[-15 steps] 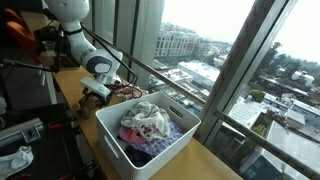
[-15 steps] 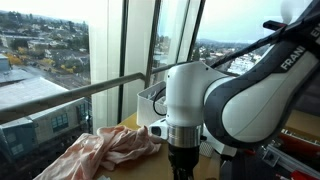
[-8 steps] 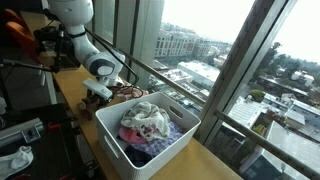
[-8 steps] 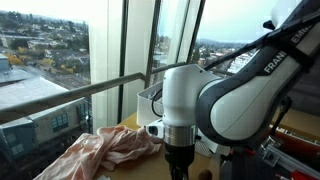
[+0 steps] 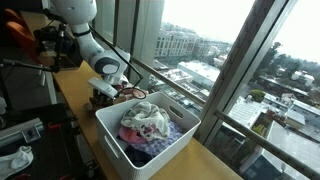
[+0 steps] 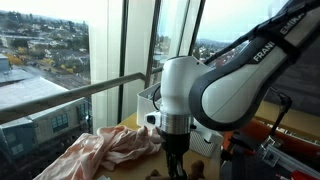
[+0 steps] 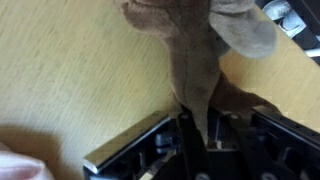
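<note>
The big white arm has grey letters on it. Part of "FRANKA EMIKA" can be read.

The gripper is black metal. In the wrist view its two fingers are squeezed close together and pinch a brown stuffed toy. The toy looks soft and a bit fuzzy. It is wide at the far end and bunched thin where the fingers hold it. It lies on a smooth, light wood table.

In an exterior view the gripper is down at the table, just beside a white plastic basket. The basket is a box shape with slots in its walls. Inside is a heap of crumpled clothes, white, pink and dark blue.

In an exterior view a shiny pink cloth lies in wrinkled folds on the table, near the gripper.
</note>
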Controlling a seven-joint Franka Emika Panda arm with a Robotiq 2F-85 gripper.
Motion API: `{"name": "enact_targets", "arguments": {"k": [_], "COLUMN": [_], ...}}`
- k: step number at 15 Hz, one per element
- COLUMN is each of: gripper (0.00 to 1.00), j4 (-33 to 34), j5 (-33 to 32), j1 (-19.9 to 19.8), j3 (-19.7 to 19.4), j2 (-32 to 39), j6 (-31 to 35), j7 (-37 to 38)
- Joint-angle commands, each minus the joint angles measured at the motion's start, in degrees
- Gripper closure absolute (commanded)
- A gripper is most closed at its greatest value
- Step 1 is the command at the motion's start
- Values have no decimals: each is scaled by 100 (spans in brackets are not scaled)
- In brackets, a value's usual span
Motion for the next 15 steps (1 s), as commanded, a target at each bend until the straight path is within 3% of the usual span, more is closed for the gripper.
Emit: {"name": "enact_targets", "arguments": {"k": [1,8,15], "gripper": [97,97,97], "j4": [127,340,572], "j5": [-74,-71,-36], "j1": [-202,-424,-579], "j3": [2,-171,-583], "j2": [-300,-1227,-2152], "j6": [-258,-637,-1000], "j7": [-34,-56,-133]}}
